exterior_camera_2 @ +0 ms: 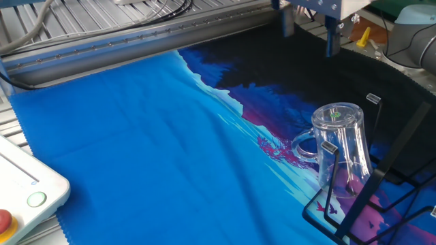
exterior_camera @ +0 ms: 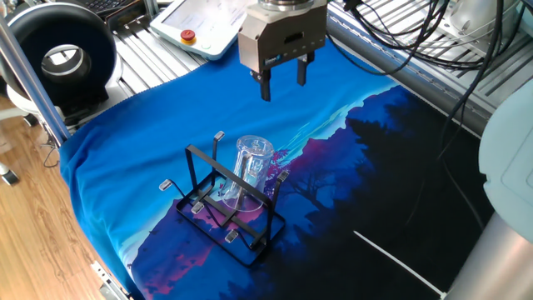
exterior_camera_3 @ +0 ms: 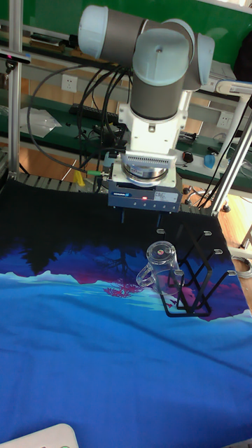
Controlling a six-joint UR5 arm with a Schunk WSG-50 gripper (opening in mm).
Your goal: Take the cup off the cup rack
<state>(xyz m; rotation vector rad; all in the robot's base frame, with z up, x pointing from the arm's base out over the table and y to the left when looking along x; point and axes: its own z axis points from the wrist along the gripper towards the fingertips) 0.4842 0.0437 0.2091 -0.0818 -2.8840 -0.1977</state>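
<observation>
The cup (exterior_camera: 251, 167) is a clear glass mug hung upside down on a peg of the cup rack (exterior_camera: 206, 160), a black wire frame on the blue and black cloth. Its handle points toward the blue side (exterior_camera_2: 304, 148). My gripper (exterior_camera: 284, 86) hangs open in the air behind the rack, well above the cloth, with nothing between its fingers. In the other fixed view the gripper (exterior_camera_2: 310, 33) is at the top edge, beyond the cup (exterior_camera_2: 338, 146) and rack (exterior_camera_2: 381, 180). The tall fixed view shows the gripper (exterior_camera_3: 143, 218) just behind the cup (exterior_camera_3: 159, 262) and rack (exterior_camera_3: 199, 280).
A white teach pendant (exterior_camera: 204, 25) with a red button lies beyond the cloth's far edge. A black ring-shaped device (exterior_camera: 62, 54) stands at the far left. Black cables (exterior_camera: 416, 33) run over the metal bed at the back right. A metal post (exterior_camera_3: 231, 175) rises beside the rack.
</observation>
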